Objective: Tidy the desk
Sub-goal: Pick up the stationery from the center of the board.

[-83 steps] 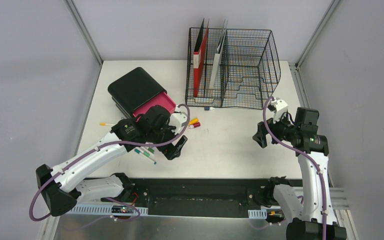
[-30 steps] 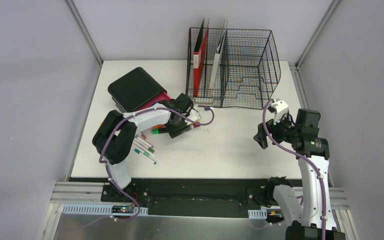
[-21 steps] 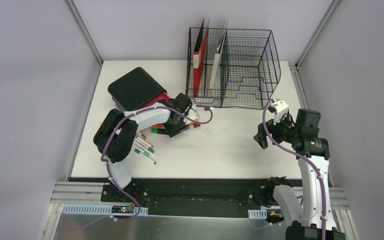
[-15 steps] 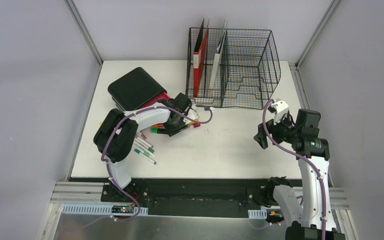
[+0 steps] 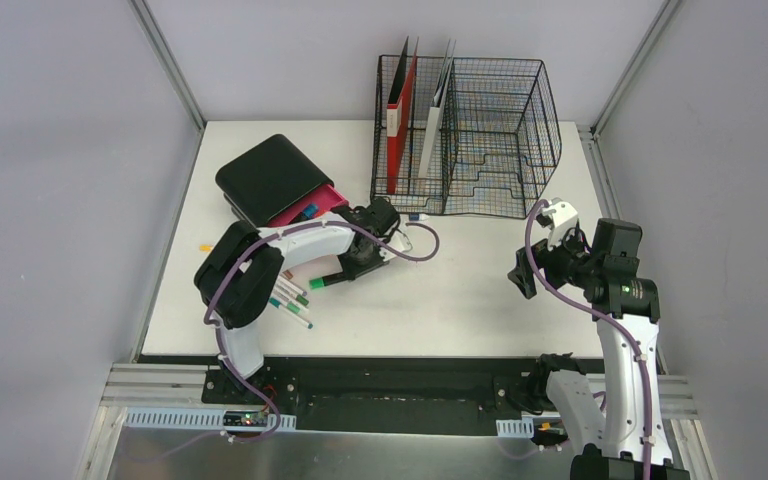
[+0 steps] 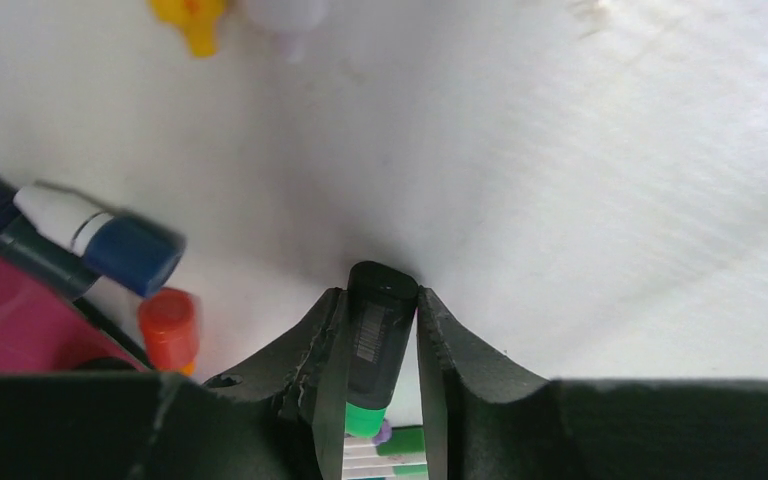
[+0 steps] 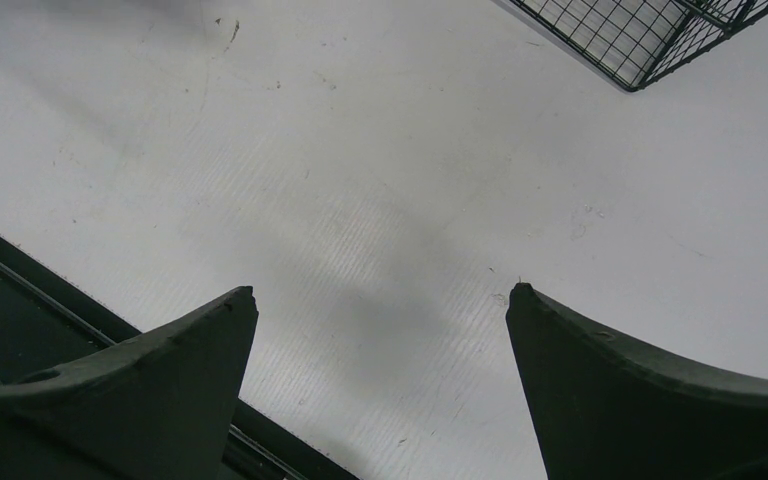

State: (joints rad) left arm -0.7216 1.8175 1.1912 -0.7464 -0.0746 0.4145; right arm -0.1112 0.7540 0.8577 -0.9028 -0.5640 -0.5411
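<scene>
White desk [image 5: 480, 290] fills the overhead view, with loose pens [image 5: 292, 306] left of centre not yet tidied. Left tool [image 6: 380, 300] pinches a green-ended marker [image 6: 375, 335] near the pink drawer [image 5: 320, 203]; right tool [image 7: 380, 290] gapes empty.

The large flat white rectangular tabletop [image 5: 480, 290] lies level and fills the middle of the overhead view. Grey walls close it in on the left, far and right sides. Aluminium frame rails [image 5: 594, 165] run along its edges, and a dark strip borders the near edge. Seen close on its right side, the tabletop [image 7: 360, 200] is matt, with fine ribbing, a few small scuffs and specks, and a soft shadow. Its left part is untidy, with loose coloured markers [image 5: 290, 298] lying scattered at differing angles near the left edge.
</scene>
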